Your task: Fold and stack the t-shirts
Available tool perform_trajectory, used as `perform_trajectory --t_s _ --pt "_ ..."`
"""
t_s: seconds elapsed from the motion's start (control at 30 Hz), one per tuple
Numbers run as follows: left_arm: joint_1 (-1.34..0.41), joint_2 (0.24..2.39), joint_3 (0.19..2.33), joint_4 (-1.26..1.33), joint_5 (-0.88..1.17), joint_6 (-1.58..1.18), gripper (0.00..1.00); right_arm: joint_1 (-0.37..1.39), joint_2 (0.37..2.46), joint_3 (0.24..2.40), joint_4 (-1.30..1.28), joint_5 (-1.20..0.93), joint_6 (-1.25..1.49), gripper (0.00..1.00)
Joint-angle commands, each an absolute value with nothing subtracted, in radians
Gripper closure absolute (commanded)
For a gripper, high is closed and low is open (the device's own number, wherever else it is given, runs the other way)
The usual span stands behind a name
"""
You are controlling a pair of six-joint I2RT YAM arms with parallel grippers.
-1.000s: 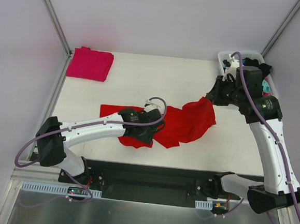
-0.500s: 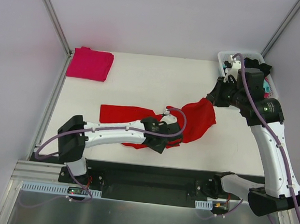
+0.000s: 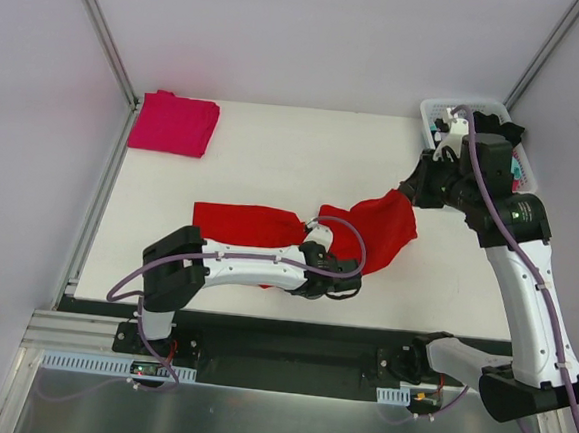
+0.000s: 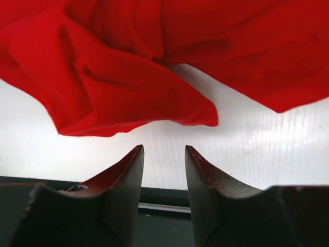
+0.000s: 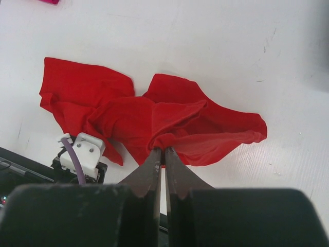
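On wrist view alone: left pincer (image 4: 163, 148) parted, off red t-shirt (image 4: 118, 87).

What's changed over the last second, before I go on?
The left end effector swept right along the near edge of the red t-shirt and is open on nothing, just short of a fold. Unchanged: right end effector shut on the shirt's right end, pink t-shirt folded at the far-left corner.

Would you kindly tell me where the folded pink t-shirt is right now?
In the top view, the pink t-shirt lies at the table's far left corner, well apart from the red t-shirt spread near the front middle.
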State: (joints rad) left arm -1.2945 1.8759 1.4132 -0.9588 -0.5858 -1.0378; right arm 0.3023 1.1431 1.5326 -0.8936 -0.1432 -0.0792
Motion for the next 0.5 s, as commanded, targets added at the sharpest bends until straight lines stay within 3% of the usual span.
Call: perform_trajectory --t_s 0.0,0.47 --pt "-1.295 1.796 1.378 -1.037 -0.719 -1.173 0.61 0.298 1.112 1.536 -0.859 -0.181 -0.077 0.95" --pt "-1.296 1.876 1.482 -1.026 -0.713 -1.27 0.47 0.298 1.106 1.526 -0.865 -0.181 -0.078 0.95"
